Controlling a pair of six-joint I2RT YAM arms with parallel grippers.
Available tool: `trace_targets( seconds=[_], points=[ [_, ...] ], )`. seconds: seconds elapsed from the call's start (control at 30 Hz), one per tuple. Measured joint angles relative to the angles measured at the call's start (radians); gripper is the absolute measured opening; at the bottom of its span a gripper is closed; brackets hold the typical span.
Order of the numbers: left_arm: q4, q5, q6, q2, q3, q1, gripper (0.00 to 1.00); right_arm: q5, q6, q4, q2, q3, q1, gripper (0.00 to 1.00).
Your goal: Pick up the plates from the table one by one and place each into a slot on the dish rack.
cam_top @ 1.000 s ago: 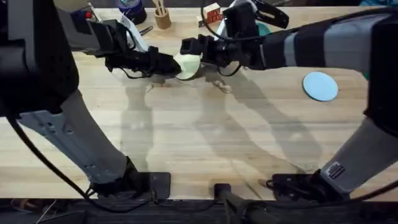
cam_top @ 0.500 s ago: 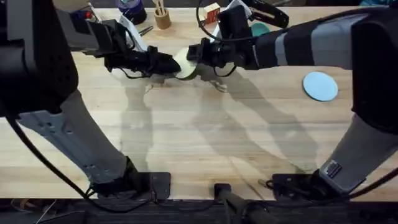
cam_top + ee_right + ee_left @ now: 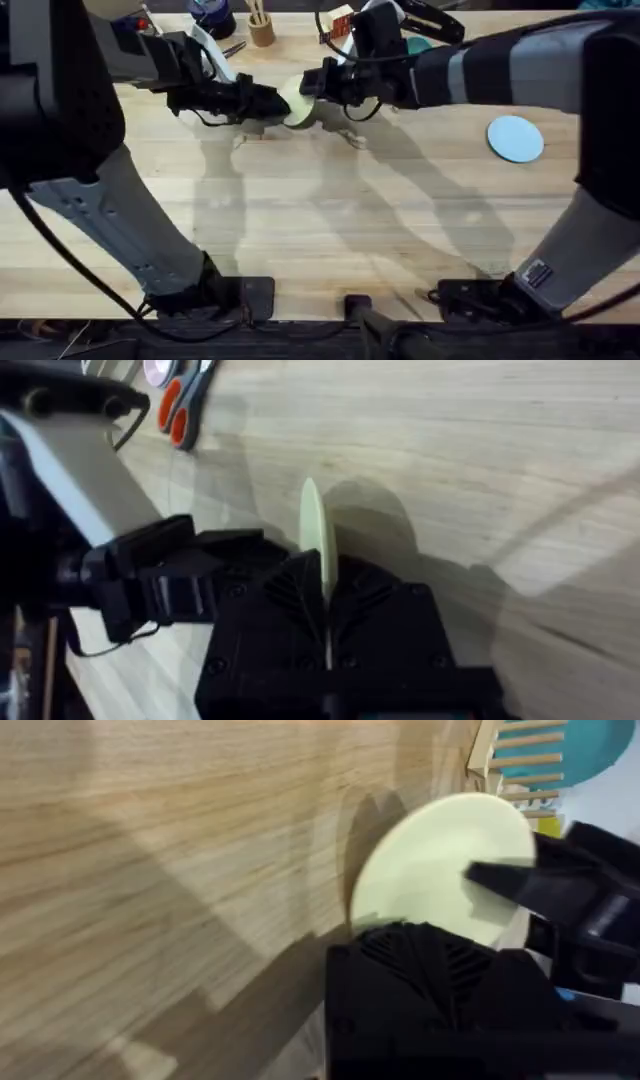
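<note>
At upper centre of the overhead frame, both hands pinch the smooth, round cream-yellow plate on edge: left hand, right hand. A flat pale-blue plate lies on the planked wooden desk at right.

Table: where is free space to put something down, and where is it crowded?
The table is bare in the wide stretch between the arms' bases and the two grippers, left of the blue plate. The far edge is crowded: the left gripper and right gripper meet at the yellow plate, with scissors nearby.
</note>
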Motion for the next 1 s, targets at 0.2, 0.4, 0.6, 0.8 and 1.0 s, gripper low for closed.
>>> trace_targets(
  seconds=[0.2, 0.4, 0.6, 0.8, 1.0],
  points=[
    [-0.034, -0.100, 0.000, -0.101, -0.006, -0.020, 0.040, 0.025, -0.088, -0.128, -0.106, 0.000, 0.001, 0.030],
    [-0.084, -0.226, 0.000, -0.338, -0.006, -0.021, 0.040, 0.025, -0.183, -0.249, -0.274, 0.000, -0.034, 0.030],
    [-0.171, -0.371, 0.000, -0.556, -0.006, -0.057, 0.040, 0.055, -0.284, -0.376, -0.391, 0.000, -0.087, 0.030],
    [-0.286, -0.522, 0.026, -0.744, -0.006, -0.163, 0.041, 0.079, -0.411, -0.508, -0.500, 0.001, -0.122, 0.030],
    [-0.390, -0.668, 0.058, -0.884, -0.006, -0.307, 0.041, 0.149, -0.555, -0.700, -0.576, 0.038, -0.140, 0.030]
  ],
)
